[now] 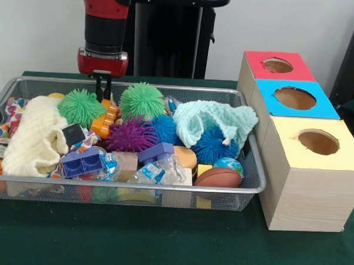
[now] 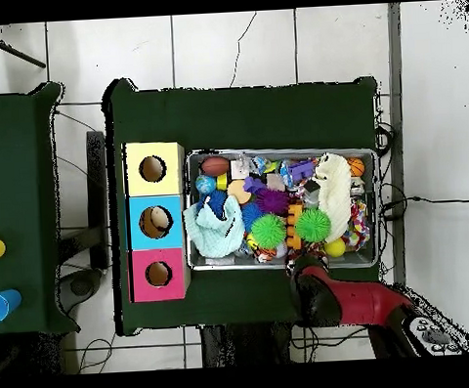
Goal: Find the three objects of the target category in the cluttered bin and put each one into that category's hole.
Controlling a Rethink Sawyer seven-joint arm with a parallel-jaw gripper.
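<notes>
The silver wire-mesh bin (image 1: 133, 184) is full of toys; it also shows in the overhead view (image 2: 275, 150). A polka-dot cloth piece (image 1: 14, 109) lies at the bin's left end beside the cream cloth, and shows in the overhead view (image 2: 358, 218). I cannot pick out the other dotted pieces. The yellow-topped box's hole (image 1: 318, 141) is at the near right, also in the overhead view (image 2: 152, 169). My gripper (image 1: 103, 91) hangs at the bin's far rim, between two green spiky balls, closed on an orange bumpy toy.
A cream waffle cloth (image 1: 36, 138), a mint knitted cloth (image 1: 216, 119), green spiky balls (image 1: 81, 106), purple and blue spiky balls, blocks and a small football (image 1: 218, 177) fill the bin. The blue-topped box (image 1: 294, 98) and red-topped box (image 1: 278, 65) stand behind the yellow one.
</notes>
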